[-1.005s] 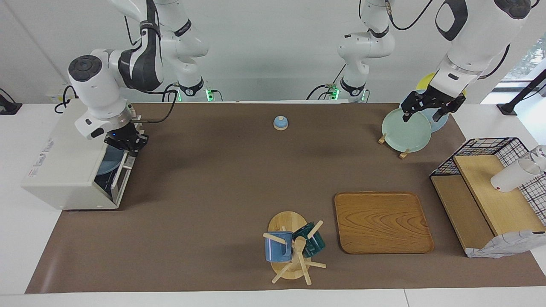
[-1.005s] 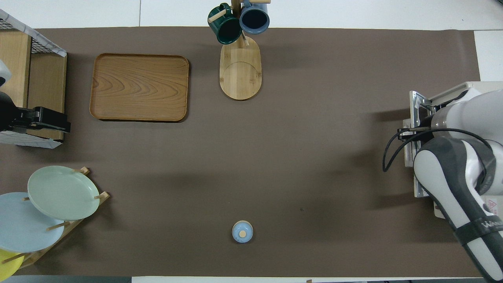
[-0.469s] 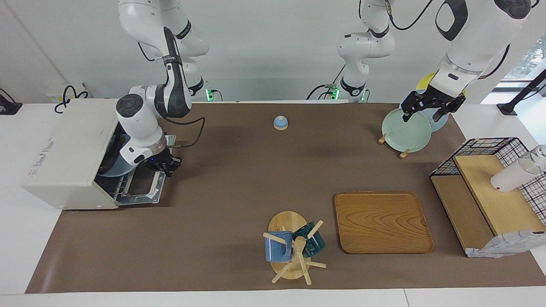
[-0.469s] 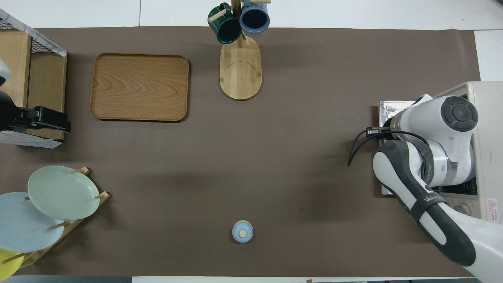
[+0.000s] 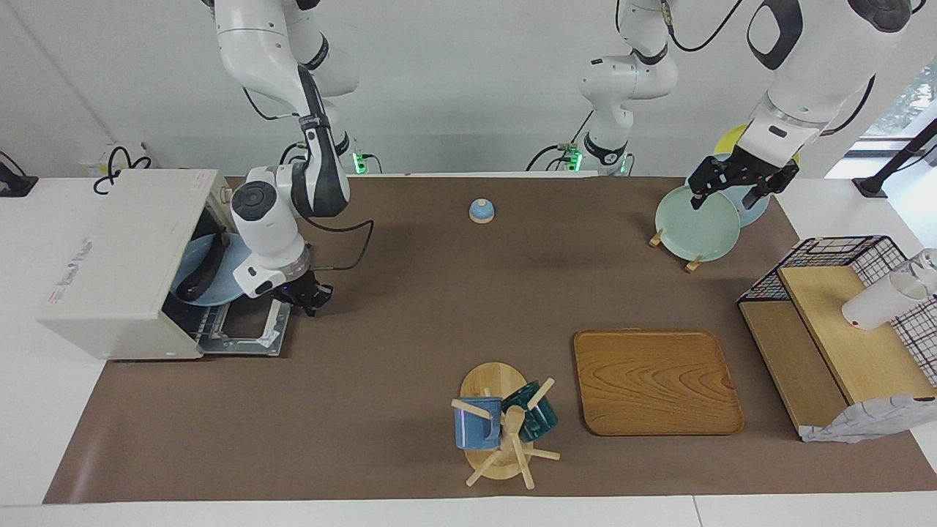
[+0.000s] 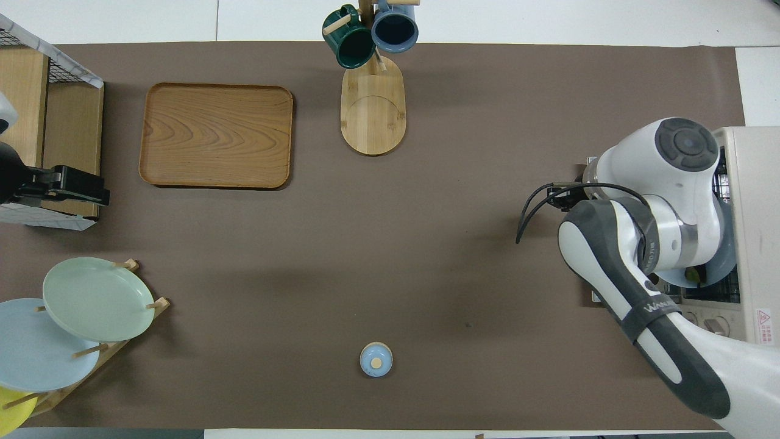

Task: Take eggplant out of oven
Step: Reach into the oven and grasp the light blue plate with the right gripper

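The off-white oven (image 5: 124,256) stands at the right arm's end of the table, and part of it shows in the overhead view (image 6: 755,201). Its door (image 5: 245,329) lies open and flat on the mat. Inside, the dark eggplant (image 5: 201,271) lies on a light blue plate (image 5: 233,265) on the wire rack. My right gripper (image 5: 304,294) is low at the door's outer edge. My left gripper (image 5: 732,192) hangs open and empty over the plate rack, waiting.
A rack holds a green plate (image 5: 695,223) and others. A small blue lidded jar (image 5: 481,211) sits near the robots. A wooden tray (image 5: 655,380), a mug tree (image 5: 501,424) and a wire-and-wood shelf (image 5: 842,329) stand farther out.
The oven door has swung from partly open down to flat. My right gripper moved down and away from the oven with the door's edge. The plate with the eggplant came into view.
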Robot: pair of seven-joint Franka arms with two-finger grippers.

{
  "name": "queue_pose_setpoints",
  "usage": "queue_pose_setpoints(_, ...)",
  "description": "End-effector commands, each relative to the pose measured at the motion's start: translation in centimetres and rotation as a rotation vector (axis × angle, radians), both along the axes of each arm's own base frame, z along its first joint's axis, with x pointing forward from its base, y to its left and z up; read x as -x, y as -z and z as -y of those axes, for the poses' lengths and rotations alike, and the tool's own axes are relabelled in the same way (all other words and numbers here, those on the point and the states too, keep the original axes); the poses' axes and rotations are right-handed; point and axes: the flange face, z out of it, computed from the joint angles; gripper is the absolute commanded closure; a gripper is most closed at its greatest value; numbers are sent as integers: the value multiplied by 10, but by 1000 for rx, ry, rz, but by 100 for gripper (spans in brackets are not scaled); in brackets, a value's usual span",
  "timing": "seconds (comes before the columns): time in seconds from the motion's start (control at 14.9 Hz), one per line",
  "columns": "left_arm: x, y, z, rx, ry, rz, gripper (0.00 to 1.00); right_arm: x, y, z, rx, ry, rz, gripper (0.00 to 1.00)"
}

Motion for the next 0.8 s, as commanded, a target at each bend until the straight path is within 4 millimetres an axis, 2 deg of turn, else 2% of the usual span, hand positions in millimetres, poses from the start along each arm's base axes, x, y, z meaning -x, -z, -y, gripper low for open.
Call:
queue_pose_setpoints(0.0, 3, -4, -4, -16, 4, -5, 0, 11, -33, 40, 18, 67, -39, 52)
queue_pose_setpoints(0.07, 4, -4, -4, -17, 3, -6, 0, 13, -34, 48, 22, 79, -53, 45)
queue_pose_setpoints(0.2, 3, -3, -4, -16, 4, -6, 0, 18, -30, 62, 43, 100, -69, 40)
queue_pose_setpoints(0.27, 4, -4, -4, -16, 4, -6, 0, 22, -28, 80, 41, 134, -71, 40)
queue_pose_setpoints(0.33, 3, -3, -4, -16, 4, -8, 0, 25, -26, 86, 40, 143, -70, 41)
queue_pose_setpoints(0.67, 3, -4, -4, -16, 4, -5, 0, 44, -7, 101, 35, 164, -79, 43)
queue_pose_setpoints(0.74, 3, -3, -4, -16, 4, -8, 0, 46, -4, 102, 34, 157, -77, 50)
